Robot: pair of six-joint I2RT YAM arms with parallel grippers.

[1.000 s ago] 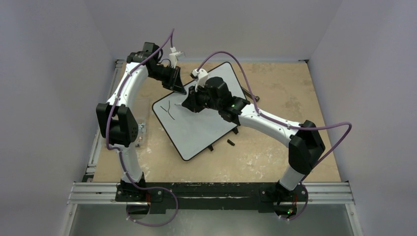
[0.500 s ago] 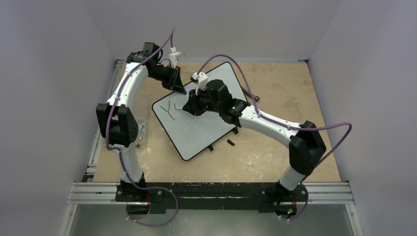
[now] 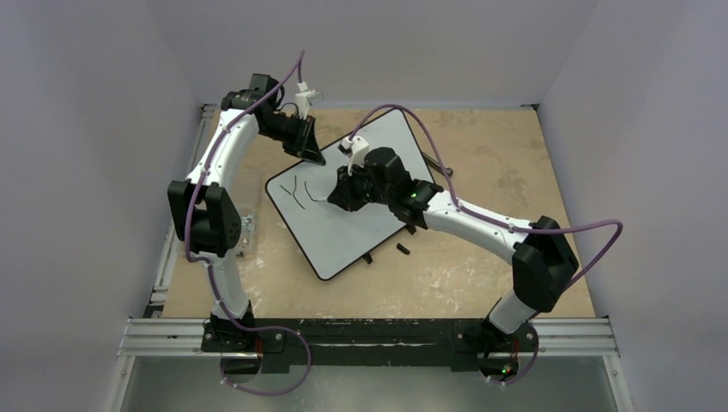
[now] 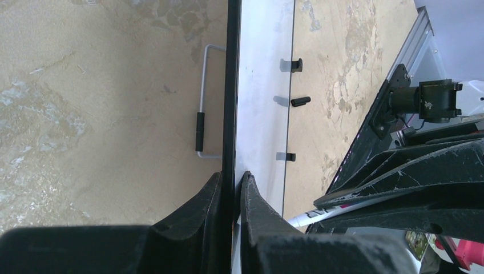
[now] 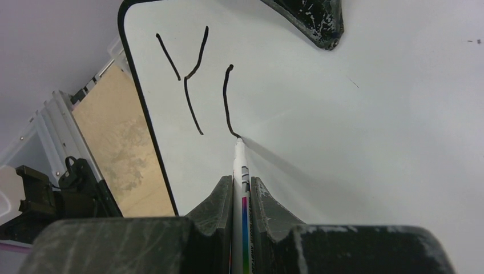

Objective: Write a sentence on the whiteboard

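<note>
Black sentence (image 5: 194, 85): "Y" plus one stroke, upper left of right wrist view.
Whiteboard (image 3: 343, 232): mid-frame on table (image 3: 532, 180).
Left pincer (image 4: 231, 185): clamped on its edge, steadying.
Right pincer (image 5: 241, 191): clenched on marker (image 5: 239, 157), tip touching to write.

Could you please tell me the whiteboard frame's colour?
Black; the thin frame of the white whiteboard shows best from the right wrist.
</note>
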